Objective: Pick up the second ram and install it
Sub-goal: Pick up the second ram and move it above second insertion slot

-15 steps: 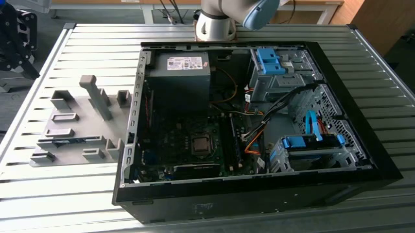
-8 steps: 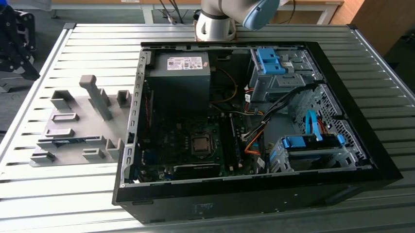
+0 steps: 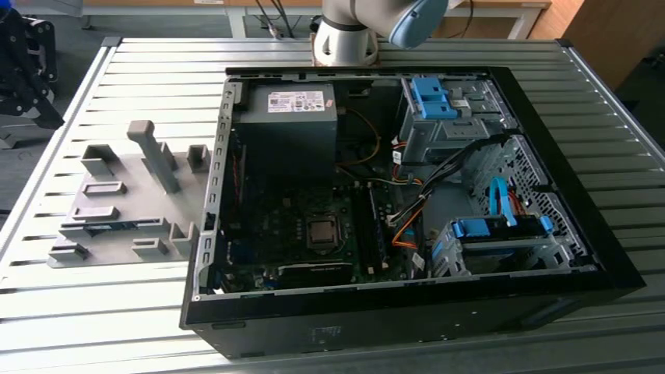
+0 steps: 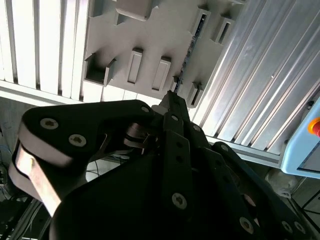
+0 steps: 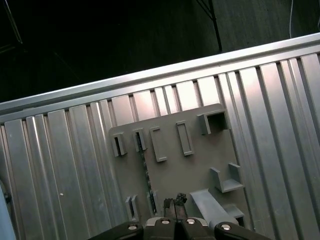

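- Exterior view: ribbed aluminium slat table [image 3: 93, 312] carrying an open black desktop computer case [image 3: 416, 327] and, on the exterior view's left of it, a flat grey plastic holder plate [image 3: 135, 202] with raised slotted blocks.
- Second ram: long, narrow blue circuit-board stick [image 3: 114, 226], standing on edge in a low slot of the holder plate, on the side of the plate nearer the camera. It is outside the case and apart from the motherboard.
- Same stick in both wrist views: a thin dark line seen edge-on [image 5: 145, 175] [image 4: 191, 42], running between two pairs of small grey slot blocks on the plate [image 5: 200, 165] [image 4: 150, 40].
- Tool: black two-finger gripper [image 5: 173, 201] [image 4: 171, 97], above the holder plate, with its tips well above the stick. It does not touch the stick.
- Tool state: fingertips drawn together to a narrow point, with nothing between them.
- Case interior, exterior view: grey metal power supply box [image 3: 291, 117] toward the far wall, dark green motherboard [image 3: 301, 234] with a square processor socket, bundled coloured cables, and two blue plastic drive brackets [image 3: 431, 97] [image 3: 499, 230].
- Arm: silver and pale blue robot base joint [image 3: 348, 35], at the far edge of the table behind the case.
- Table slats in the wrist views [image 5: 60, 150] [image 4: 250, 75]: bare aluminium around the holder plate.
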You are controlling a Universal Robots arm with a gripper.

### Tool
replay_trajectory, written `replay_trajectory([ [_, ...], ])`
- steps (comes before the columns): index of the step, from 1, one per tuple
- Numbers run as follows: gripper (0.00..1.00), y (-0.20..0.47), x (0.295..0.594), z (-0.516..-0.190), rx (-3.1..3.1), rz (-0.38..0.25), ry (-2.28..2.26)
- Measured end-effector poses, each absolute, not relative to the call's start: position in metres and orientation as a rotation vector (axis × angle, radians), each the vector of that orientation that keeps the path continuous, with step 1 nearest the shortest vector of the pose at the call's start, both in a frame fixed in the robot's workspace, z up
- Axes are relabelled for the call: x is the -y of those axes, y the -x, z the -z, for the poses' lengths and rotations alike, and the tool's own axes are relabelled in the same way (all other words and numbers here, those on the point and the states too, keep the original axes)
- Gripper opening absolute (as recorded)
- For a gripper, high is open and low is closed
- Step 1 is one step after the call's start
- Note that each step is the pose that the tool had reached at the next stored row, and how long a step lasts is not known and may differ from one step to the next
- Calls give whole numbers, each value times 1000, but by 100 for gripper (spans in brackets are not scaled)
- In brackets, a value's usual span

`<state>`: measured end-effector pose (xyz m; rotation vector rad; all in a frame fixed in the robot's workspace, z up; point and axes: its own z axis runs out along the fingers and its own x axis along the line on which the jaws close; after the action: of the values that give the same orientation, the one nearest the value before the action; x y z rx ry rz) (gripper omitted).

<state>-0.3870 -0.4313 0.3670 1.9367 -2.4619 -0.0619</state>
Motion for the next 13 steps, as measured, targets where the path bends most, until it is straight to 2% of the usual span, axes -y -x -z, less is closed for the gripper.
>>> replay_trajectory([
  [13, 11, 387, 432, -366, 2330, 61, -2089],
])
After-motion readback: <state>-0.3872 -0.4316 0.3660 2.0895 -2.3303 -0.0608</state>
